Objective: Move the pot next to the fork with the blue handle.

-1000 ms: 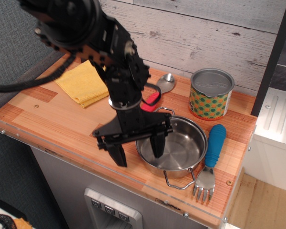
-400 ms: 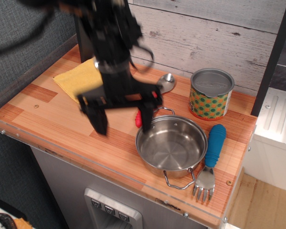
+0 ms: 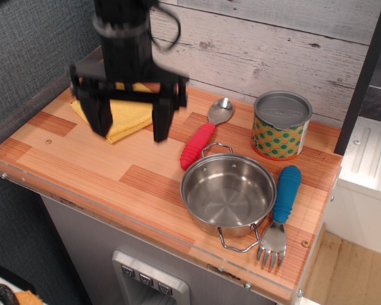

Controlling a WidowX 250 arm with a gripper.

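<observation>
The shiny steel pot [image 3: 228,194] with two wire loop handles stands empty on the wooden counter at the front right. The fork with the blue handle [image 3: 282,210] lies right beside it on its right, tines toward the front edge. My gripper [image 3: 131,119] is open and empty, raised above the counter at the back left, well away from the pot. Its two black fingers [image 3: 162,117] hang down in front of the yellow cloth.
A red-handled spoon [image 3: 203,136] lies behind the pot. A green-and-orange patterned can [image 3: 280,125] stands at the back right. A yellow cloth [image 3: 122,113] lies at the back left, partly hidden by my gripper. A grey plank wall [image 3: 273,44] backs the counter.
My gripper has let go of the pot's rim, risen, and moved left and back, away from the pot. The pot has stayed beside the fork.
</observation>
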